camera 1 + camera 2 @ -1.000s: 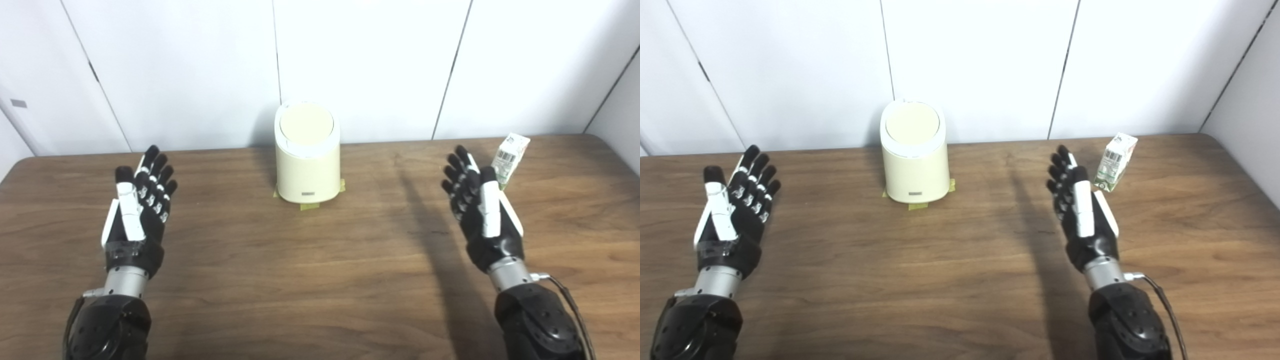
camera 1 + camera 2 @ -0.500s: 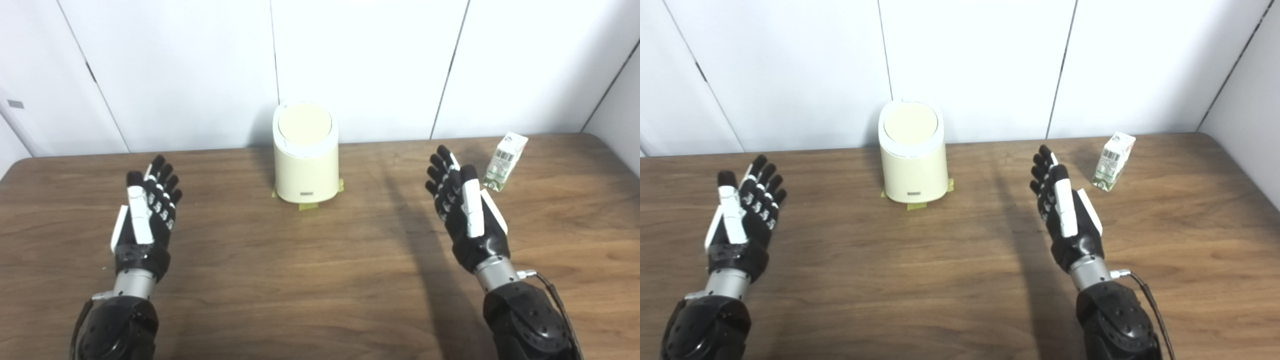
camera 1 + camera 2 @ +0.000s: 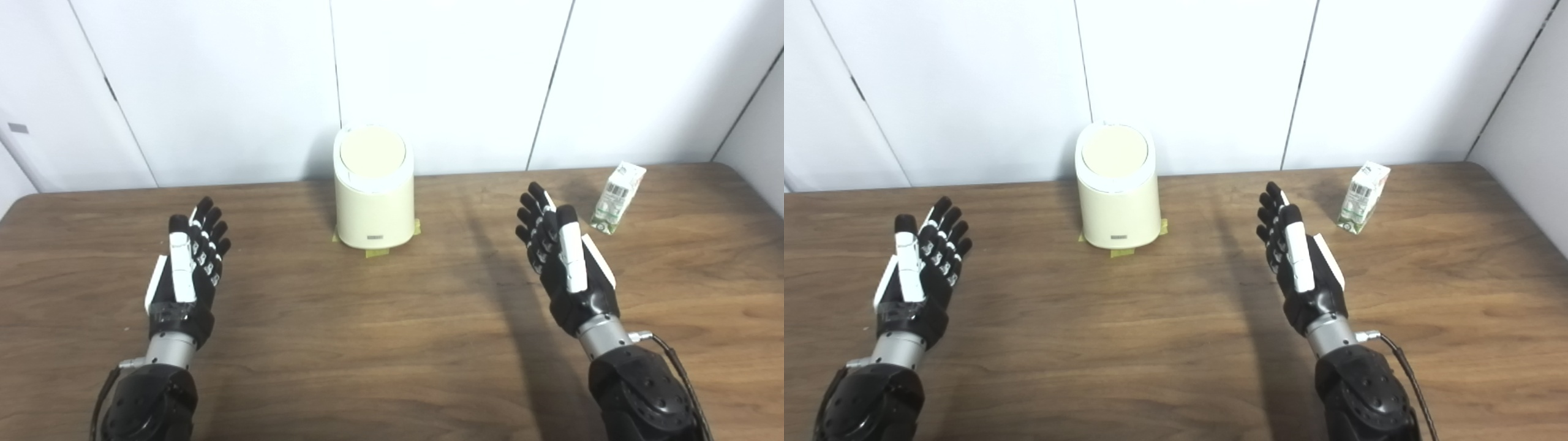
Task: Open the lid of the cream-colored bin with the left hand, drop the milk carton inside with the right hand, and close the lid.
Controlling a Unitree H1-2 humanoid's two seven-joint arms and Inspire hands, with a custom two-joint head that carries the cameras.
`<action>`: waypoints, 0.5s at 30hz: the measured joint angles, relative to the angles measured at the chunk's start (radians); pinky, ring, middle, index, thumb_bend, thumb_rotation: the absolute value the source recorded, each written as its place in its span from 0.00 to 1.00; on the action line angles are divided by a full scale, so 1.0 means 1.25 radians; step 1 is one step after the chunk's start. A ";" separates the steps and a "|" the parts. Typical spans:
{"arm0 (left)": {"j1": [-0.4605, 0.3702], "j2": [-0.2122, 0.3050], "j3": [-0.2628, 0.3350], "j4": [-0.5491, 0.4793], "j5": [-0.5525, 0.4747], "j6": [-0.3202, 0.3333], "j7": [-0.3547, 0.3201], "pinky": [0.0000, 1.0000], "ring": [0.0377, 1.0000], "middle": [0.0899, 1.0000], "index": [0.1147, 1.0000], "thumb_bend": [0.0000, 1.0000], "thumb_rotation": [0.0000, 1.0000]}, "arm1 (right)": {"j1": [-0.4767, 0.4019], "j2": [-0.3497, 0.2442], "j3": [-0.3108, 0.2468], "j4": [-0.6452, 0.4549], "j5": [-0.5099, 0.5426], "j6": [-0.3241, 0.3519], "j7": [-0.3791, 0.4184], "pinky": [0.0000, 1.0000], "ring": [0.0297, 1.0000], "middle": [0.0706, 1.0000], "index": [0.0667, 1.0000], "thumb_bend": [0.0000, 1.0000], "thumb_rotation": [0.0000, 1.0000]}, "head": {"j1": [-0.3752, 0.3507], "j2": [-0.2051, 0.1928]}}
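- left hand (image 3: 187,266) lower left of frame, held over the counter (image 3: 380,331), fingers spread and straight, holding nothing
- right hand (image 3: 566,260) lower right of frame, also above the counter, fingers extended and apart, empty
- both arms enter from bottom edge, dark forearms with silver wrists
- cream-colored bin (image 3: 373,187) upper centre, standing upright near the counter's far edge, well apart from both hands
- lid (image 3: 372,149) round, lying flat on the bin top, closed
- yellow tape (image 3: 378,251) pieces on the counter at the bin's base
- milk carton (image 3: 617,190) upper right, standing on the counter, leaning slightly, beyond the right hand and not touching it
- white wall panels (image 3: 447,79) behind the counter
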 measured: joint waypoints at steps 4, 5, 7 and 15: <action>0.004 0.000 -0.009 0.000 0.000 0.000 -0.013 1.00 1.00 1.00 1.00 0.75 1.00 | 0.000 0.000 0.002 0.000 0.000 0.000 0.001 1.00 1.00 1.00 1.00 0.74 1.00 | 0.002 0.001; 0.005 0.000 -0.010 0.000 0.000 0.000 -0.014 1.00 1.00 1.00 1.00 0.75 1.00 | 0.000 0.000 0.002 0.000 0.000 0.000 0.001 1.00 1.00 1.00 1.00 0.74 1.00 | 0.002 0.001; 0.005 0.000 -0.009 0.000 -0.003 0.000 -0.016 1.00 1.00 1.00 1.00 0.75 1.00 | 0.000 0.000 0.002 0.000 0.000 0.000 0.001 1.00 1.00 1.00 1.00 0.74 1.00 | 0.002 0.002; 0.005 0.000 -0.017 -0.001 -0.008 0.001 -0.024 1.00 1.00 1.00 1.00 0.75 1.00 | 0.000 -0.002 0.004 0.000 0.001 0.011 0.004 1.00 1.00 1.00 1.00 0.75 1.00 | 0.000 0.001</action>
